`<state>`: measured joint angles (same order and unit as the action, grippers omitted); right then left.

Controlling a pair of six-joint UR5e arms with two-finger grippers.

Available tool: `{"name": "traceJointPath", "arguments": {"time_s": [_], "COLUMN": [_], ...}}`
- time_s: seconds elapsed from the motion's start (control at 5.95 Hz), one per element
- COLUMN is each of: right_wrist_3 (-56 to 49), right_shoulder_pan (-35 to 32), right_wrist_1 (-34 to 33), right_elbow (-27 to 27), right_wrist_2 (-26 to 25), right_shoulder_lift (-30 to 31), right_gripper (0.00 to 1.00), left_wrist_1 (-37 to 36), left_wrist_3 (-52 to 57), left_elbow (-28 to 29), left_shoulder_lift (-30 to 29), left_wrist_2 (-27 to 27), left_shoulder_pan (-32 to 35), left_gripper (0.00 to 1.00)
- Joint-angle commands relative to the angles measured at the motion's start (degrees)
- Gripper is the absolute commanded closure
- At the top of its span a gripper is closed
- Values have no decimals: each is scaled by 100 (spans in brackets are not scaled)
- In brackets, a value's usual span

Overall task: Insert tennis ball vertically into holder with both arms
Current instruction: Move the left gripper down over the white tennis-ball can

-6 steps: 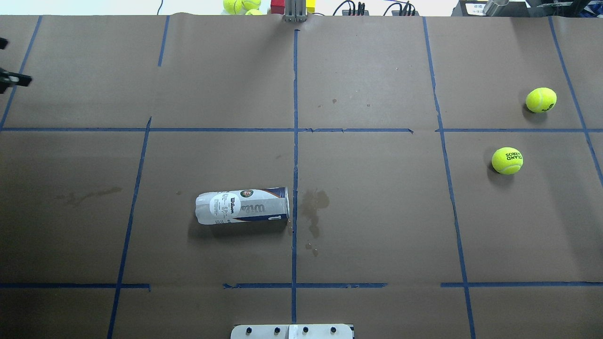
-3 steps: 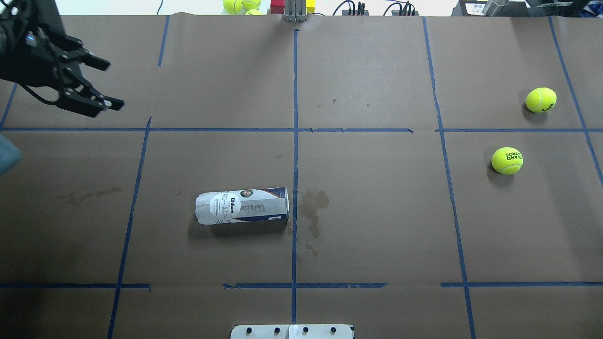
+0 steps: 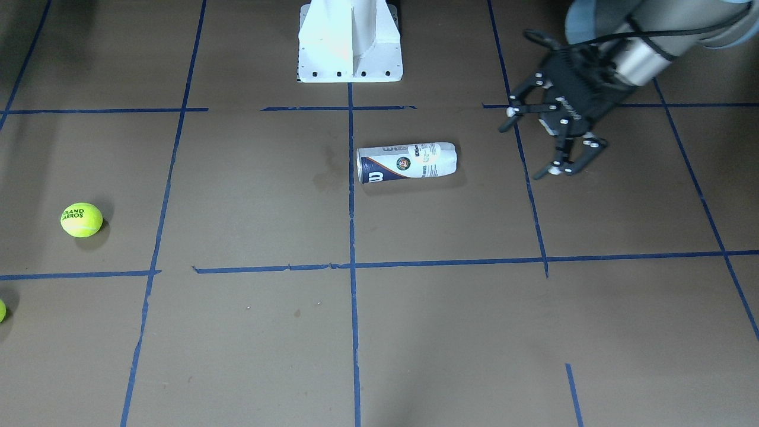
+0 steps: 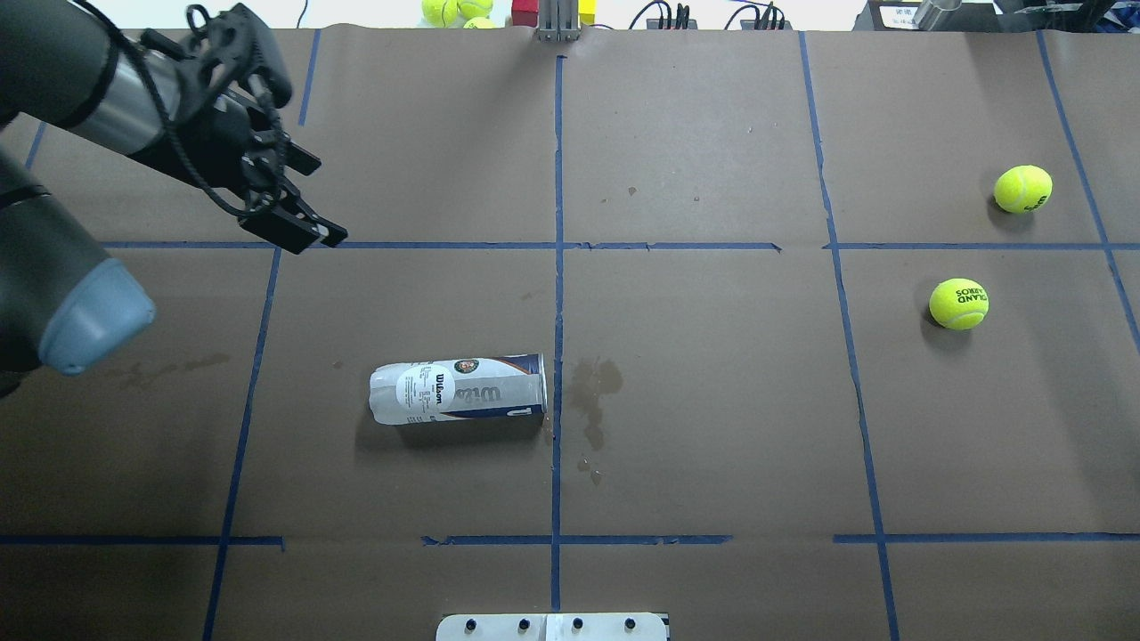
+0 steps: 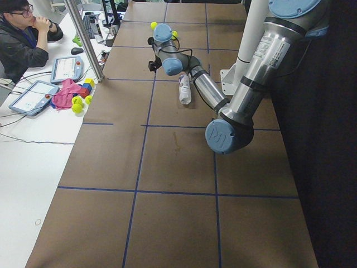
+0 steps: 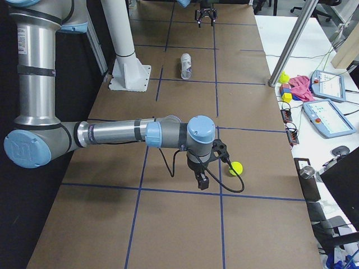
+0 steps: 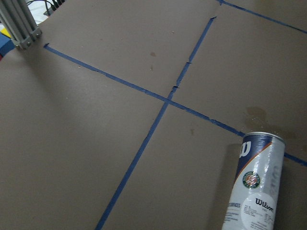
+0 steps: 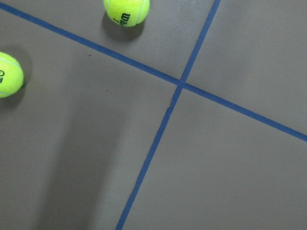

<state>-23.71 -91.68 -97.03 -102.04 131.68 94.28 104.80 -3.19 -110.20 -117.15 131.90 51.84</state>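
Lying on its side on the brown table [image 4: 712,427], the holder [image 4: 459,390] is seen with its navy end just beside the middle blue tape line [image 4: 558,294]. Its white rounded end is turned to the robot's left. A dark stain [image 4: 595,396] is found just past that line from the holder.

The left gripper [image 4: 322,200] is held above the table, well apart from the holder, on the robot's left of it and farther from the robot. Its fingers [image 4: 298,227] are spread wide and nothing is gripped between them.

Two tennis balls are placed far from the holder on the robot's right: the nearer ball [image 4: 959,304] and, beyond it, the farther ball [image 4: 1022,189]. The right gripper [image 6: 201,180] is shown only in the side view from the right, low over the table and near one ball; its fingers are spread wide.

The white pedestal base [image 3: 350,41] is found on the robot's side of the holder.
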Motion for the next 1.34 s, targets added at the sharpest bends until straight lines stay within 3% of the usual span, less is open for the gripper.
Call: {"name": "traceJointPath", "arguments": {"time_s": [0.0, 0.5, 1.01, 1.18], "right_wrist_3": [-2, -2, -2, -2], "right_shoulder_pan": [1, 1, 1, 1], "right_wrist_1": [0, 0, 0, 0], "right_elbow": [-18, -9, 17, 8], "right_wrist_2": [6, 33, 33, 33], "right_shoulder_lift": [-6, 2, 2, 2], "right_gripper": [0, 0, 0, 0], "left_wrist_1": [-1279, -2784, -3823, -3844], "left_wrist_3": [11, 299, 880, 881], "left_elbow": [-19, -10, 182, 418], "left_shoulder_lift": [-778, -1589, -1793, -1863], "left_wrist_2": [-608, -2673, -4080, -4337], "left_shoulder_pan": [-540, -1709, -2763, -3019], "left_gripper": [0, 0, 0, 0]}}
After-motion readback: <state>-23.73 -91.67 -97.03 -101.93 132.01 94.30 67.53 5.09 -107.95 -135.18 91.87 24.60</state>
